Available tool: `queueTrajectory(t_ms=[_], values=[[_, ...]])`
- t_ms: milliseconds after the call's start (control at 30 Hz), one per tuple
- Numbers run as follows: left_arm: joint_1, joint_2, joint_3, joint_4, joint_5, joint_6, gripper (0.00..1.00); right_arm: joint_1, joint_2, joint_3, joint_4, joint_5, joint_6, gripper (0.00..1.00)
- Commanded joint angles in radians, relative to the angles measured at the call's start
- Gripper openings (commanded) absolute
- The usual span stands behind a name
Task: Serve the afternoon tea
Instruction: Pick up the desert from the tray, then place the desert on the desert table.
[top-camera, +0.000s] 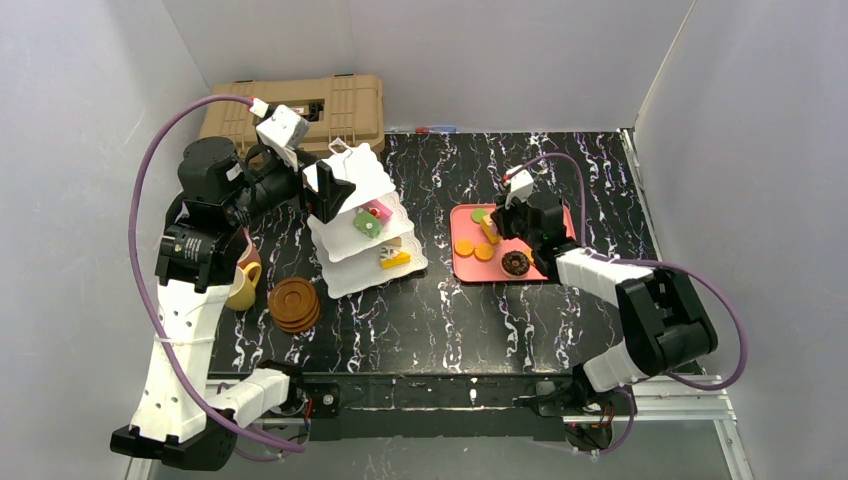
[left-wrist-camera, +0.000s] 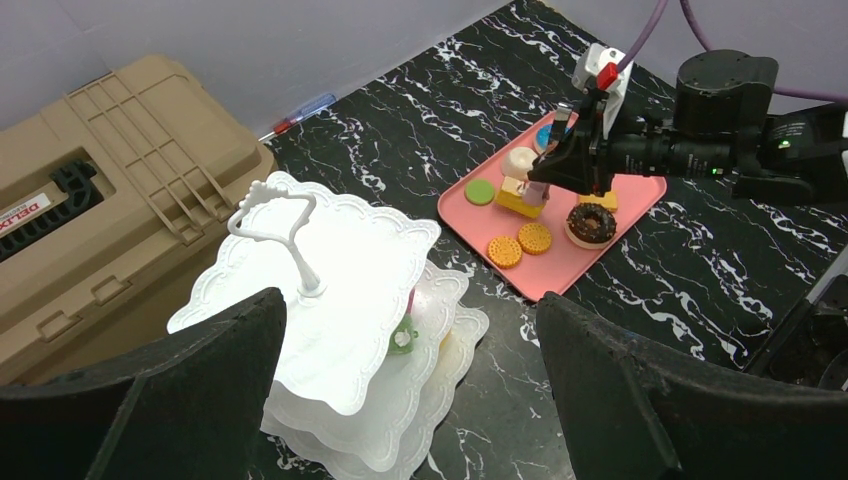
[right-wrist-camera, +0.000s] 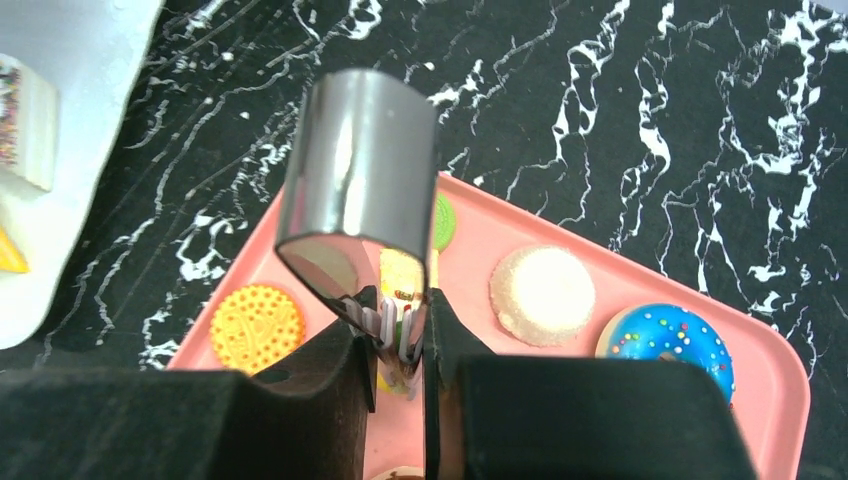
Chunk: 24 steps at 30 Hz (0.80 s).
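The white three-tier stand stands at centre left. It carries a pink and green pastry and a yellow one. My left gripper hovers open over the stand's top tier, touching nothing. My right gripper is shut on metal tongs over the pink tray. The tong tips straddle a yellow cake slice. A yellow cup and stacked brown saucers sit left of the stand.
On the tray lie orange biscuits, a chocolate donut, a blue donut, a white round pastry and a green disc. A tan hard case stands behind the stand.
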Motion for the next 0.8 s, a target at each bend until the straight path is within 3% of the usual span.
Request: queueTrajectory(t_ms=[0, 367, 767], values=[[0.007, -0.003, 0.028, 0.012, 0.018, -0.009, 0.93, 0.049, -0.104, 0.065, -0.039, 0.031, -0.015, 0.07], [0.007, -0.010, 0.024, 0.016, 0.009, -0.011, 0.93, 0.279, -0.275, 0.010, -0.103, 0.081, 0.118, 0.07], [0.007, -0.012, 0.034, 0.011, 0.008, -0.010, 0.93, 0.572, -0.121, 0.083, 0.018, 0.177, 0.176, 0.09]])
